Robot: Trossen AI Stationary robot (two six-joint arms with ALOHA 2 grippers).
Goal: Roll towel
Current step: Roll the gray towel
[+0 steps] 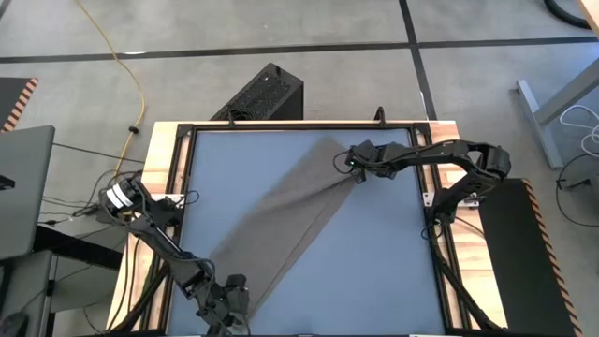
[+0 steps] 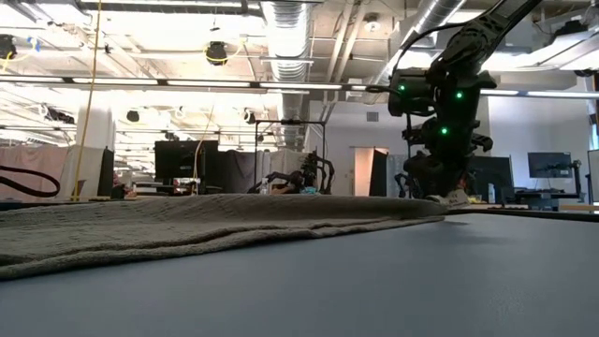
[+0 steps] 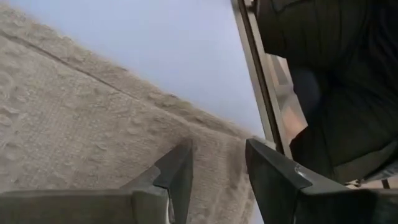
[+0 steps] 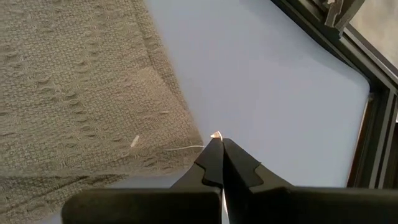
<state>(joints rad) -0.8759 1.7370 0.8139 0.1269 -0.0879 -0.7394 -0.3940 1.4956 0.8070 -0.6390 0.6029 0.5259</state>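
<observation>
The taupe towel lies as a long strip, slanting from the table's far right to its near left, and in the low view it rests on the blue-grey table. My left gripper is at the towel's near left end. Its fingers stand open over the cloth beside the towel's edge; whether they touch it I cannot tell. My right gripper is shut at the towel's far right corner, low over the table. My right gripper has its shut fingertips at the very tip of the towel's far right corner, coming slanting down from the table's right side. A small white scrap sticks out at the tips. The corner is held a little off the table, the cloth drawn toward it.
A dark metal frame rims the table, close behind my right gripper. The bare table surface spreads to the near right of the towel and to its far left. A black box stands on the floor beyond the far edge.
</observation>
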